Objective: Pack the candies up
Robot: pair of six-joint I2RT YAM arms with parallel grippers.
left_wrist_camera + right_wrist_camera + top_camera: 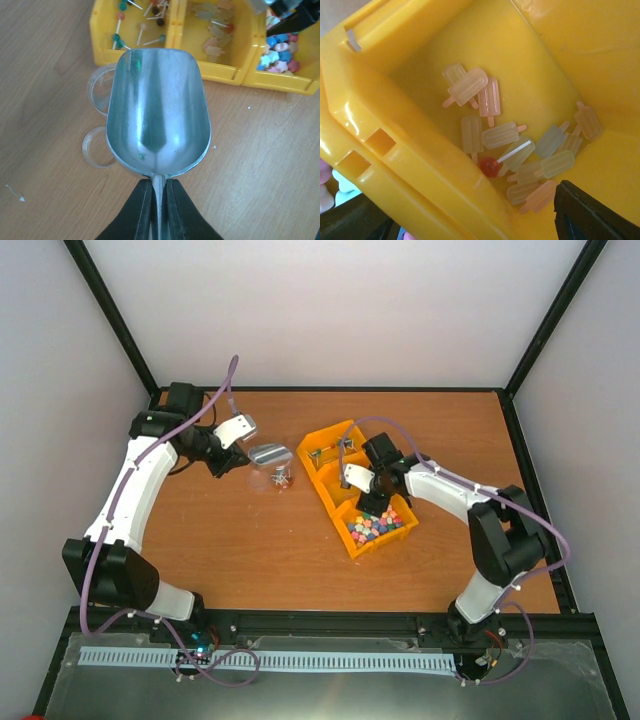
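The candies (378,526) lie heaped in the nearest compartment of a yellow bin row (328,431). The row sits on a brown wooden table (250,540) enclosed by white walls and black posts. Just at the heap's 12 o'clock, the right gripper (371,506) hangs with jaws spread, straddling a bin wall. Well apart at 10 o'clock, the left gripper (158,185) is clenched on the handle of a metal scoop (157,100).

left claw (238,458): holding scoop (268,455) | right claw (366,504): over yellow bins (325,433) | candies (378,526): nearest bin
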